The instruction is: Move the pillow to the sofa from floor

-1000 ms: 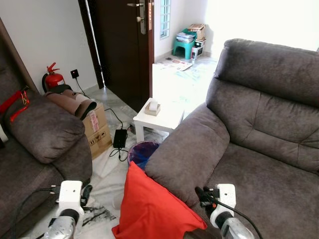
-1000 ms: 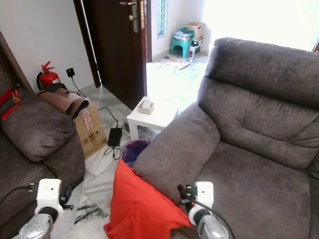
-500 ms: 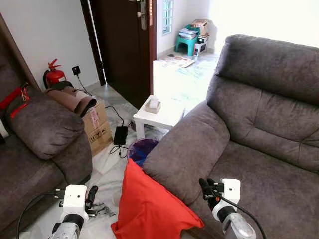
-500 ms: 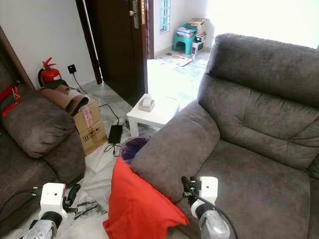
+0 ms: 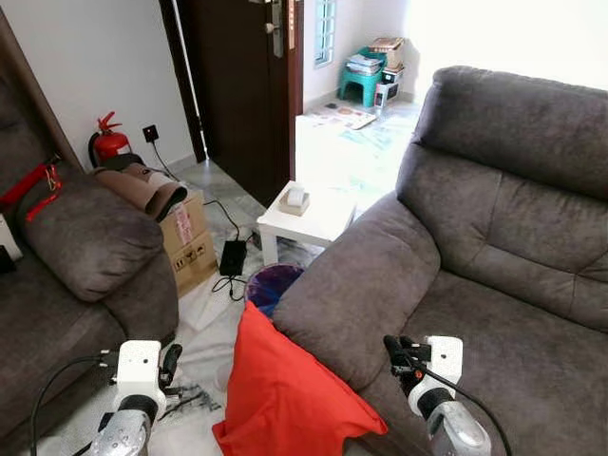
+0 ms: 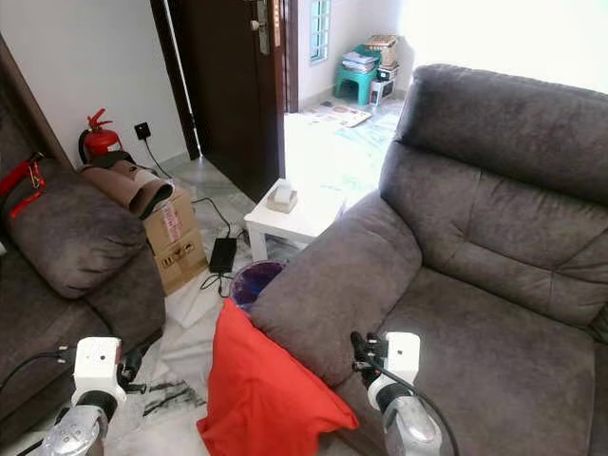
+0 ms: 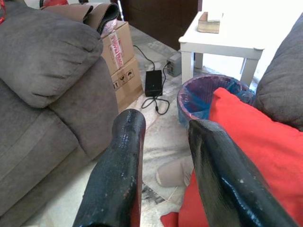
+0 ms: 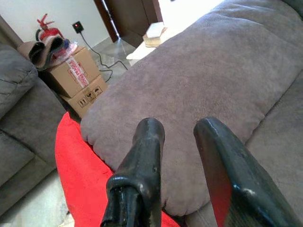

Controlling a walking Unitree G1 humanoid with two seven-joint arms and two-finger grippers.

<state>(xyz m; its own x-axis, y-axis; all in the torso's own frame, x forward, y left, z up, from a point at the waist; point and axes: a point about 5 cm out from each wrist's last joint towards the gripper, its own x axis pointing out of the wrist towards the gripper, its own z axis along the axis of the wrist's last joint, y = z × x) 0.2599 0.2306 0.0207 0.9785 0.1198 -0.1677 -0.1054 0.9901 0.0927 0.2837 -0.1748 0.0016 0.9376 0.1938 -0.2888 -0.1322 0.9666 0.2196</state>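
Observation:
A red pillow (image 5: 285, 389) stands on the floor, leaning against the arm of the grey sofa (image 5: 494, 247) on my right. My left gripper (image 5: 171, 359) hovers well above the floor just left of the pillow, open with nothing between its fingers (image 7: 124, 161). My right gripper (image 5: 394, 350) is raised by the sofa arm's front corner, just right of the pillow's upper edge, open and holding nothing. In the right wrist view the pillow (image 8: 78, 170) lies below the sofa arm (image 8: 189, 94).
A second grey sofa (image 5: 76, 256) stands on the left. Between them are a cardboard box (image 5: 190, 242), a purple bin (image 5: 275, 285), a small white table (image 5: 309, 214), a black adapter with cable (image 5: 231, 258) and a slipper (image 7: 173, 171).
The camera has shifted slightly. Both grippers have edged forward and up a little; both stay open. The pillow has not moved.

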